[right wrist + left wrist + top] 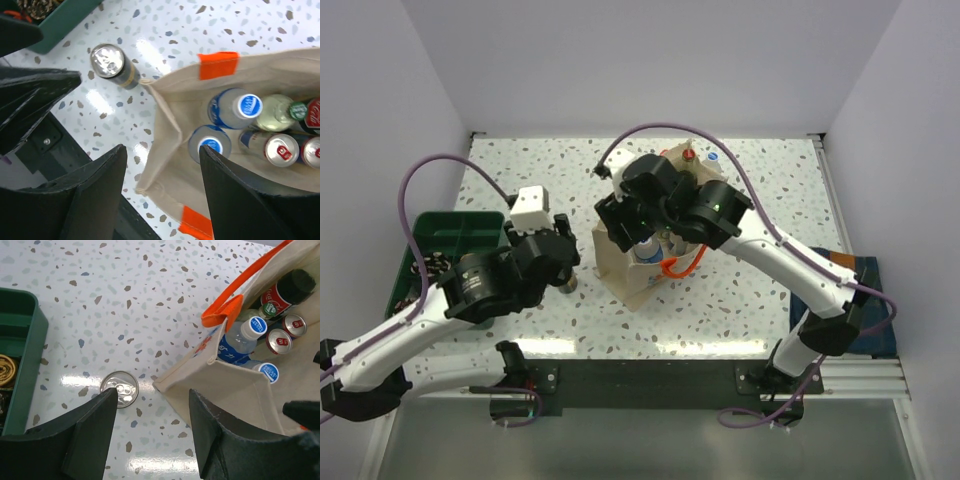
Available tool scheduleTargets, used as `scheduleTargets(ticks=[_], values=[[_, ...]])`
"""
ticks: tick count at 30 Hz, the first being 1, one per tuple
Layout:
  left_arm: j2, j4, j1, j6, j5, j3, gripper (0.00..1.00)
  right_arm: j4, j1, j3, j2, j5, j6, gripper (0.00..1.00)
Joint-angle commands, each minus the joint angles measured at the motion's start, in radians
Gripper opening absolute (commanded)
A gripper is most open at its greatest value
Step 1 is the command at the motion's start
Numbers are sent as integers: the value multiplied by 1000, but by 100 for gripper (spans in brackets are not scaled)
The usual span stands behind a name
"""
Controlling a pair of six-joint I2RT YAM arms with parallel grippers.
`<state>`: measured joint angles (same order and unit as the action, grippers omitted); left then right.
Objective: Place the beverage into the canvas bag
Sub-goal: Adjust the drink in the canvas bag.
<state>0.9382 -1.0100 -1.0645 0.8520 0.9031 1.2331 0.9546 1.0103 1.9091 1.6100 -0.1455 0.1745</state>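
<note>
The beige canvas bag (638,282) with orange handles stands open mid-table. It holds blue-capped bottles (249,106), red-topped cans (278,150) and a cola bottle (287,290). A dark can with a silver top (568,287) stands upright on the table just left of the bag. It also shows in the left wrist view (119,389) and in the right wrist view (107,60). My left gripper (152,405) is open and empty above the table between the can and the bag's corner (220,390). My right gripper (162,155) is open and empty above the bag's near-left corner (165,120).
A green compartment tray (450,235) with small items sits at the left edge of the table, also in the left wrist view (22,335). A white block (531,207) is mounted on the left gripper. A dark blue object (868,300) lies at the right edge.
</note>
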Motion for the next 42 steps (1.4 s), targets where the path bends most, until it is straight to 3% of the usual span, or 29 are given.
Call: scheduleTargets(ticks=[1, 12, 22, 30, 42], values=[[-45, -82, 41, 125, 30, -18, 64, 19, 80, 91, 25, -55, -59, 64], [-75, -116, 199, 128, -78, -86, 65, 56, 180, 136, 91, -164, -35, 64], [-75, 140, 215, -73, -194, -98, 68, 171, 148, 150, 58, -457, 117, 63], [-30, 365, 242, -247, -400, -57, 69, 139, -28, -4, -30, -342, 214, 57], [145, 476, 414, -370, -725, 8, 69, 121, -90, -38, 2, -233, 218, 56]])
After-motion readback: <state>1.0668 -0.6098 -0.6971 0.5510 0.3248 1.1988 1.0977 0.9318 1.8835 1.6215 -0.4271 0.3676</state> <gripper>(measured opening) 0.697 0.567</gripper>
